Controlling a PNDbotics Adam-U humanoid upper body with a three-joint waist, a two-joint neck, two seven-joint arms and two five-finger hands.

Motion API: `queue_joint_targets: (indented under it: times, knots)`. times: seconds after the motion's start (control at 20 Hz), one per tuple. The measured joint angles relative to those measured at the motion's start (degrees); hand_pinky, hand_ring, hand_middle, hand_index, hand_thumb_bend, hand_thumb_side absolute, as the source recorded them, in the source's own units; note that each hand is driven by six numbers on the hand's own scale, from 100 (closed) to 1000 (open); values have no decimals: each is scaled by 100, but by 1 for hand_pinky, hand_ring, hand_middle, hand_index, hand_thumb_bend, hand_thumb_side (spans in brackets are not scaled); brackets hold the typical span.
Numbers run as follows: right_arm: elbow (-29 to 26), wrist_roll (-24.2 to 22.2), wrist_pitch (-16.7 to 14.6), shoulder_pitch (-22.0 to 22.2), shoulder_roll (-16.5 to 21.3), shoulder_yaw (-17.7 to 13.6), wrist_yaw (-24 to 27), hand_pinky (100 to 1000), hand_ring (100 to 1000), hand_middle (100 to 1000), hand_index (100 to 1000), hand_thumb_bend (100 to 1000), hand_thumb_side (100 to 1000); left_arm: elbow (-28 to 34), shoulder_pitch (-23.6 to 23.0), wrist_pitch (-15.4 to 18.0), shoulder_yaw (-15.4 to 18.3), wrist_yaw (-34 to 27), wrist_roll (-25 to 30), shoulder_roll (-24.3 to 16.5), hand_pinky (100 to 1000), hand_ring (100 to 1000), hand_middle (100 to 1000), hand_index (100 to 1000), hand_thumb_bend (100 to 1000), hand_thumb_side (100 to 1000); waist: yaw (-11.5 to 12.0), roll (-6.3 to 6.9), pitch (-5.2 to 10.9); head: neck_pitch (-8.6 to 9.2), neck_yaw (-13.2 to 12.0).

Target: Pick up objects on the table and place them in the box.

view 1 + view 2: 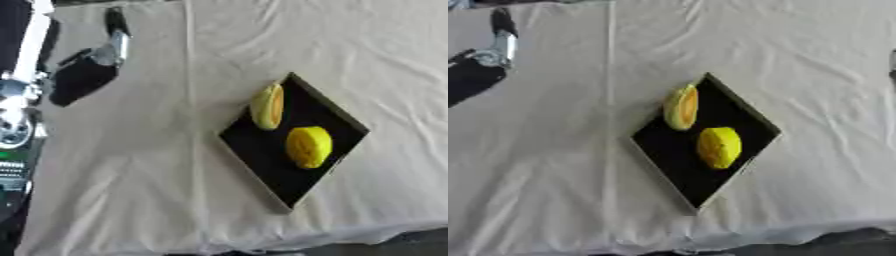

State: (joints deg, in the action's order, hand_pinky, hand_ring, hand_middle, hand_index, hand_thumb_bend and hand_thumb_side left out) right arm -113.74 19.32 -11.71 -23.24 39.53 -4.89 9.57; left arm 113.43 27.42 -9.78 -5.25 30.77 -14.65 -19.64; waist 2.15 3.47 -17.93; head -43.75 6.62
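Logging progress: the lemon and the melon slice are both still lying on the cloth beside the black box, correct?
Not quite. The lemon and the melon slice both lie inside the black box, not on the cloth beside it; the left eye view shows this.

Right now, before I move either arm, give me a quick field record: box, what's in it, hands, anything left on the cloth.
box: shallow black box, set diamond-wise on the cream cloth
contents: yellow lemon-like fruit near the middle; yellow-orange fruit wedge at the upper left wall
fruit contact: apart, not touching
left hand: at the upper left, away from the box, holding nothing visible; finger state unclear
right hand: not in view
loose objects on cloth: none visible
box space: bare black floor toward the lower corner
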Motion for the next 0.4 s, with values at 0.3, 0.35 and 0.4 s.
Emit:
queue_joint_targets:
  times: [0.3, 0.35, 0.4]
  knots:
    - [0, 45, -79, -29, 1, -1, -7, 915, 811, 695, 836, 100, 579, 4, -288, 577, 668, -808, -1774, -281, 817, 784, 705, 888, 114, 470, 5, -68, -52, 51, -90]
    - [0, 45, -88, -43, 1, -1, -7, 915, 811, 695, 836, 100, 579, 4, -319, 694, 753, -894, -1967, -309, 818, 785, 707, 889, 123, 463, 9, -82, -54, 53, -104]
    - [0, 47, -96, -48, 1, -1, -7, 915, 810, 694, 834, 100, 580, 4, -343, 809, 835, -960, -2130, -321, 818, 787, 712, 892, 135, 451, 17, -94, -57, 55, -121]
